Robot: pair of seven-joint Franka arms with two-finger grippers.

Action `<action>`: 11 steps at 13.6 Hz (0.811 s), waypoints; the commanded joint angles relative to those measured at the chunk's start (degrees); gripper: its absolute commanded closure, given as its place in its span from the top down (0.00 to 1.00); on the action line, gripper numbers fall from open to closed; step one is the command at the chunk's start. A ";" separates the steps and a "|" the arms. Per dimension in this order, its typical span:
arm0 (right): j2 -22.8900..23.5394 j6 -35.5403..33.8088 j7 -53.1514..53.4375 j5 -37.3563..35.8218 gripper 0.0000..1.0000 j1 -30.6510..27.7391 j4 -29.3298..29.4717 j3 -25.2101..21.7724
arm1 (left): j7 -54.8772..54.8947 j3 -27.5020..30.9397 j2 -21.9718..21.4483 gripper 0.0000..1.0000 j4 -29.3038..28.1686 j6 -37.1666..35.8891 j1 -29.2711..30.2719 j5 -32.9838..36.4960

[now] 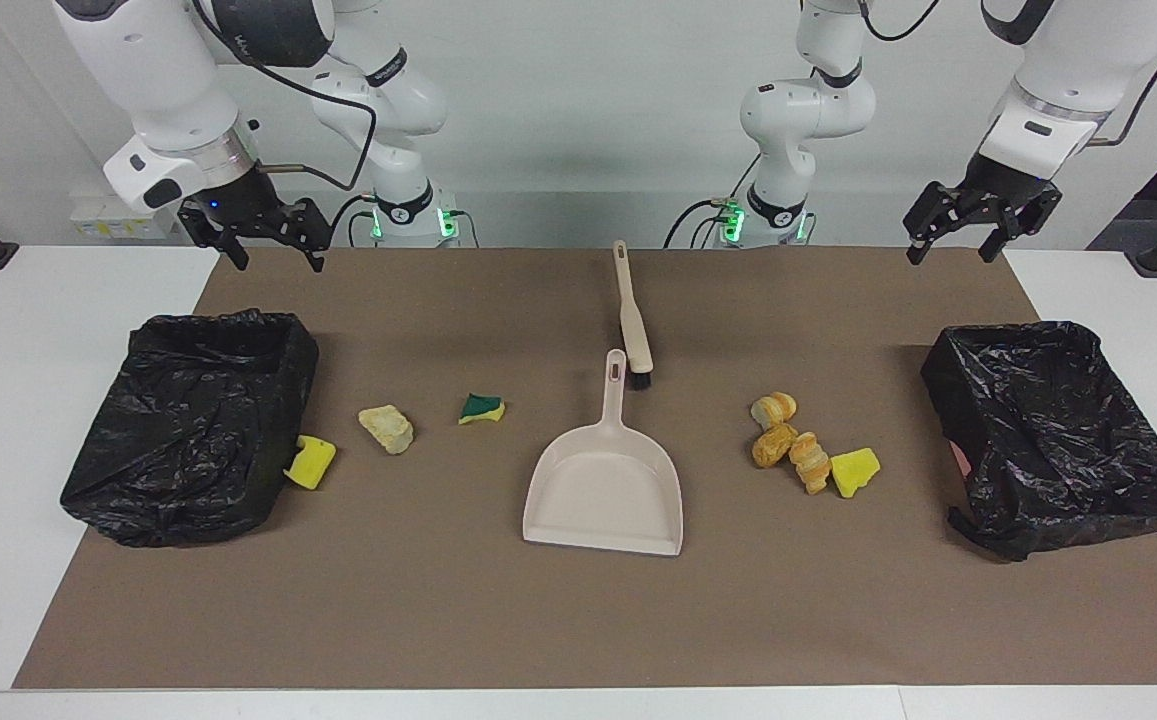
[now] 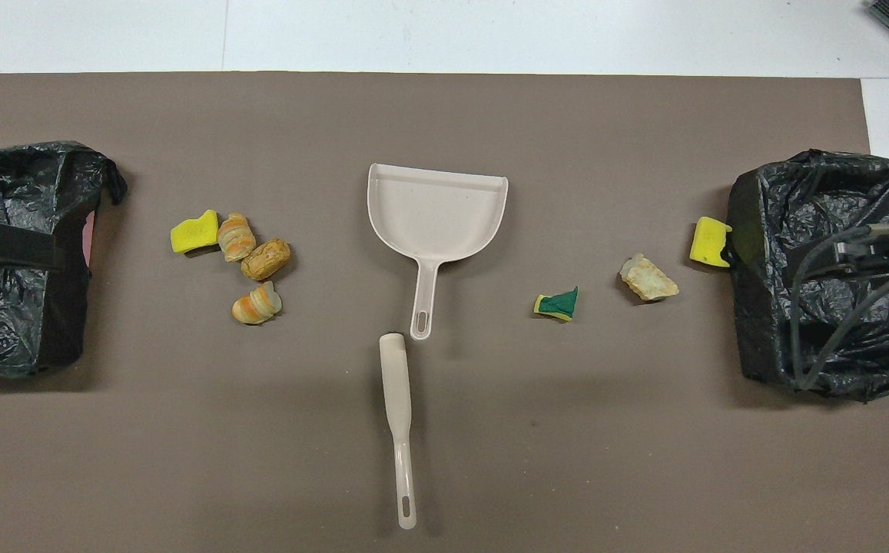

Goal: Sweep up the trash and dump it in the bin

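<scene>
While waiting up in the air at the two ends of the table, both wide open and empty: right gripper [image 1: 253,238] over a black-lined bin [image 1: 138,480], left gripper [image 1: 978,228] over the other bin [image 1: 1088,500]. No contact with anything. Trash scattered on the brown mat [image 1: 438,600] in two groups, all of it lower than the grippers and well apart from them. Closest to the right gripper: a yellow sponge [image 1: 310,462] touching the outside wall of the bin below that gripper; then, going away from that gripper toward the table's middle, a beige chunk [image 1: 386,428] and a green sponge [image 1: 482,408], each apart from the next. Closest to the left gripper: a second sponge [image 1: 854,472], near the other bin but not touching it, then three rolls [image 1: 774,445] bunched just beside it, at least one touching it. Midway between the two grippers: a beige dustpan [image 1: 603,490], flat, mouth away from the robots, handle toward them, and a brush [image 1: 633,310] nearer to the robots, its bristle end just beside the dustpan's handle.
</scene>
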 commanded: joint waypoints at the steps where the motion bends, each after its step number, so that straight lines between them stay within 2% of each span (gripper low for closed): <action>1: -1.22 0.41 -0.31 1.49 1.00 -0.65 -1.36 0.24 | 0.45 0.39 -1.81 1.00 -2.14 0.23 -0.39 -0.83; 11: -1.22 0.41 -0.31 1.49 1.00 -0.82 -1.36 0.24 | 0.19 0.83 -1.45 1.00 -1.17 -0.38 0.49 -0.66</action>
